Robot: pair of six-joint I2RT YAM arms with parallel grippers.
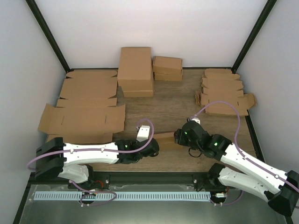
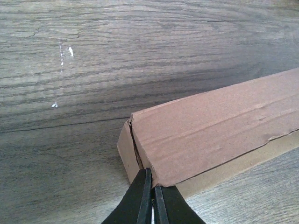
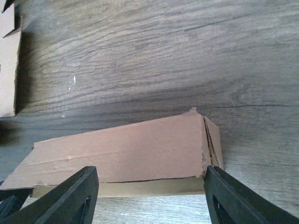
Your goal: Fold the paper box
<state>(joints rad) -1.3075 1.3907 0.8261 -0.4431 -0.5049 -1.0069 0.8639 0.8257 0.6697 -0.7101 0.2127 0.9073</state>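
**2 grippers, 1 at each end of the small box**

The left gripper (image 2: 150,176) has its 2 fingers pressed together with only a hairline between them. Their tips sit right at the near lower edge of the paper box (image 2: 215,126), close to its end corner. I can't make out whether a sliver of cardboard is caught between them. The right gripper (image 3: 149,173) stands wide, and the box's long side (image 3: 121,149) lies across the gap. Its right-hand finger is just beside the box's end corner. The other finger is near the long edge, and contact there is not clear.

The box stands upright on a narrow side, folded shut, on the wooden table (image 1: 163,105), near the front edge and between the 2 arms. From above, only a short brown strip of it (image 1: 164,138) shows between the black gripper bodies. At each end a dark slit shows where the end flap stands slightly ajar.

The flat cardboard sheets (image 1: 81,119) at the left, the folded boxes (image 1: 135,70) at the back and the stack of small cutouts (image 1: 223,91) at the right all lie well apart from the box. Wood shows between them and it. In the right wrist view, 1 sheet is cut off at the left edge.
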